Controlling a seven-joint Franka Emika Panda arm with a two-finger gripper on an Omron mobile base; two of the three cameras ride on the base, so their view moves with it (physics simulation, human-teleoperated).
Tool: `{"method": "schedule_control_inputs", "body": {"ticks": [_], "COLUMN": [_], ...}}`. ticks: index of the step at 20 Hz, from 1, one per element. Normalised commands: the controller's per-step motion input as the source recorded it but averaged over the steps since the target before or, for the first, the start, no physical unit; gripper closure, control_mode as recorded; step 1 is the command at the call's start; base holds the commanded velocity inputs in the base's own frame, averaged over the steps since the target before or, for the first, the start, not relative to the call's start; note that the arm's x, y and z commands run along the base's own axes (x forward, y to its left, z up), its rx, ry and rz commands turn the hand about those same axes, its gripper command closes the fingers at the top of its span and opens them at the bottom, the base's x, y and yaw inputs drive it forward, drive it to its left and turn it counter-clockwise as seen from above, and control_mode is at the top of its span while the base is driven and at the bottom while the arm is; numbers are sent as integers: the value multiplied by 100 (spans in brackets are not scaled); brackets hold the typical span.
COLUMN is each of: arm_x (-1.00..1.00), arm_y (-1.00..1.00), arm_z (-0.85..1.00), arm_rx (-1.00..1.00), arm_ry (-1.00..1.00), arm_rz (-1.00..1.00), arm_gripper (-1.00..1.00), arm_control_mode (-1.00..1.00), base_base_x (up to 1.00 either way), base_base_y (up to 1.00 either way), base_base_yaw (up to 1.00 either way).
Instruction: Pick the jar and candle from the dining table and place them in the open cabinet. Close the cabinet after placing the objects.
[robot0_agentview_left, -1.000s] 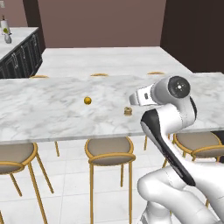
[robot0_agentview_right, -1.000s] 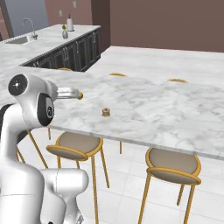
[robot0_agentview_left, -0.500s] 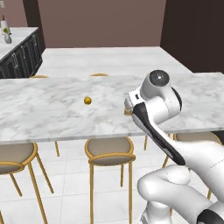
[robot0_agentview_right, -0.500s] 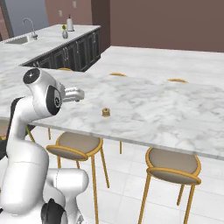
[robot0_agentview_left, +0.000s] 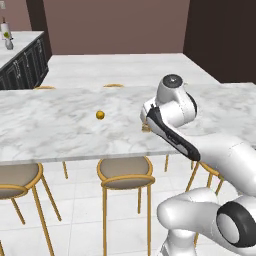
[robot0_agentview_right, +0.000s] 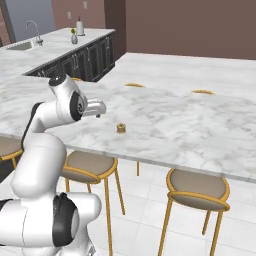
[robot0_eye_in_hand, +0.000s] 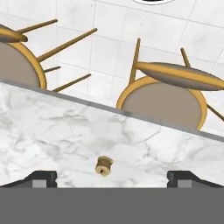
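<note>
The candle (robot0_agentview_right: 120, 128), a tiny tan-gold stub, stands on the white marble dining table (robot0_agentview_right: 190, 130) near its front edge. In the left base view the candle (robot0_agentview_left: 145, 128) peeks out from behind my forearm. My gripper (robot0_agentview_right: 99, 111) hangs over the table above and slightly short of the candle, apart from it. In the hand view the gripper (robot0_eye_in_hand: 112, 179) is open wide, and the candle (robot0_eye_in_hand: 103, 166) lies just ahead between the two tips, a little left of the middle. Nothing is held. The jar and the cabinet are out of view.
A small golden ball (robot0_agentview_left: 100, 115) lies on the table, left of the arm. Round tan stools (robot0_agentview_left: 124, 172) (robot0_agentview_right: 197, 185) with gold legs stand under the near edge. A marble counter over dark drawers (robot0_agentview_right: 75, 55) runs along the back left.
The arm has swung forward and stretched out over the table, bringing the hand closer to the candle. The jaws stay wide apart. The candle and the ball have not moved.
</note>
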Motion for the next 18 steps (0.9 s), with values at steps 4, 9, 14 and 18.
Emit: {"method": "schedule_control_inputs", "body": {"ticks": [4, 9, 14, 18], "arm_x": [54, 63, 67, 66], "arm_y": [-19, -17, -19, -14], "arm_z": [-29, -36, -35, -35], "arm_rx": [4, 5, 2, 0], "arm_ry": [0, 0, 6, 10], "arm_rz": [-6, -8, -5, -2], "arm_gripper": [-100, -100, -100, -100], "arm_control_mode": [-100, -100, -100, -100], "base_base_x": [0, 0, 0, 0], "base_base_y": [0, 0, 0, 0], "base_base_yaw": [0, 0, 0, 0]}}
